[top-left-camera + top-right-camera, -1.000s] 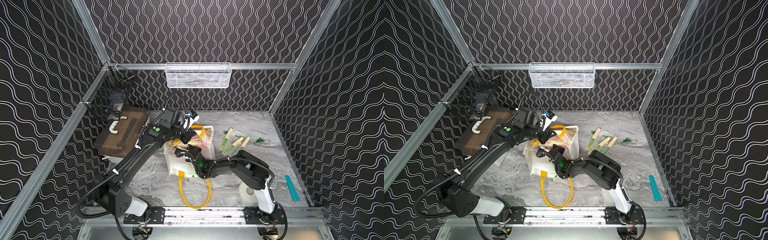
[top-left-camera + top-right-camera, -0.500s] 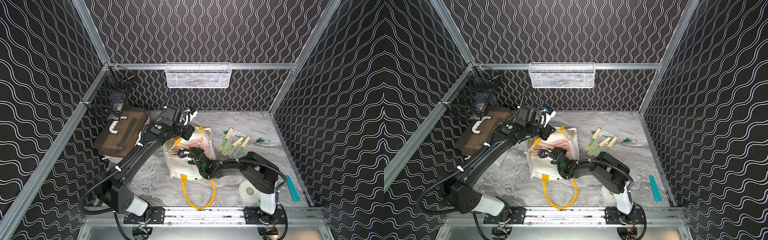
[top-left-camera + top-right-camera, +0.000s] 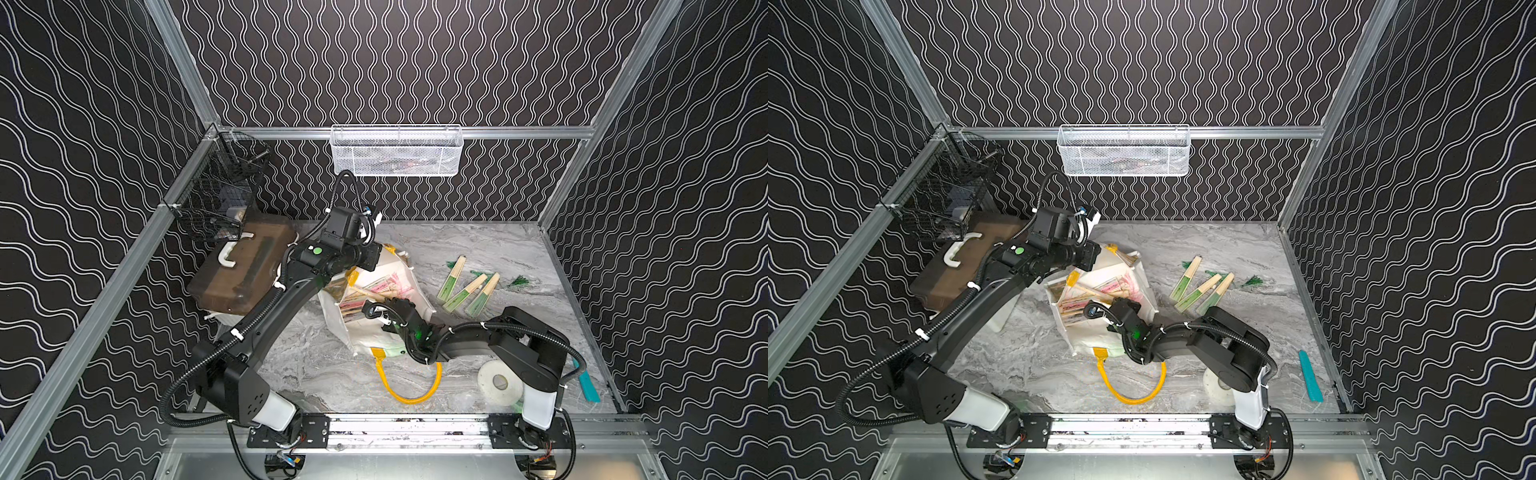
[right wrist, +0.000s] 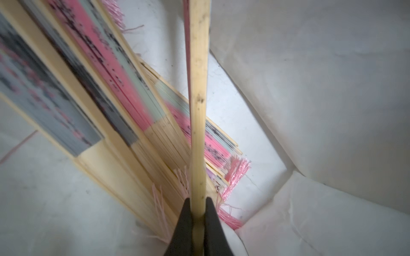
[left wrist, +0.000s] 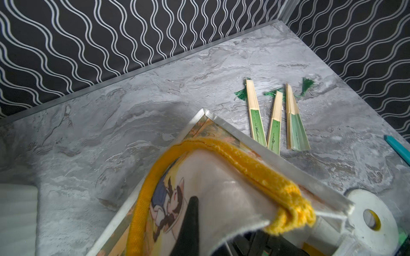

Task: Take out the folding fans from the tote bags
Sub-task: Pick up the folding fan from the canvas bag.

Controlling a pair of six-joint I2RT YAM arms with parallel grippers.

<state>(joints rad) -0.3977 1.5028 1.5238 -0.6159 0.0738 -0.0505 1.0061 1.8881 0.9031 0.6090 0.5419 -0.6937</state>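
The grey marbled bench point(image 3: 490, 245) fills the floor of the cell. A brown-lidded box point(image 3: 245, 266) sits at its back left, under a black wire basket point(image 3: 216, 199) hung on the side rail. A white mesh basket point(image 3: 397, 151) hangs on the back rail.

The white tote bag point(image 3: 368, 336) stands mid-bench between the two arms, its mouth gaping upward in both top views. One yellow handle point(image 3: 409, 399) trails over the bench toward the front rail. The left claw point(image 3: 377, 259) is closed on the tote's far rim, where the second yellow handle point(image 5: 244, 161) loops across the left wrist view.

The right claw point(image 4: 198, 212) reaches down inside the tote, jaws pinched together on the pale bamboo edge of one folding fan point(image 4: 198, 88), which runs straight away from the fingertips. Beside it the other fans point(image 4: 124, 124) lie stacked against the tote's inner wall, with pink and grey paper and pink tassels.

Three green fans point(image 3: 467, 286) lie side by side on the bench just right of the tote, green tassels toward the back wall. A white tape roll point(image 3: 498, 382) sits near the right arm's base. A teal strip point(image 3: 588, 384) lies near the bench's right edge.
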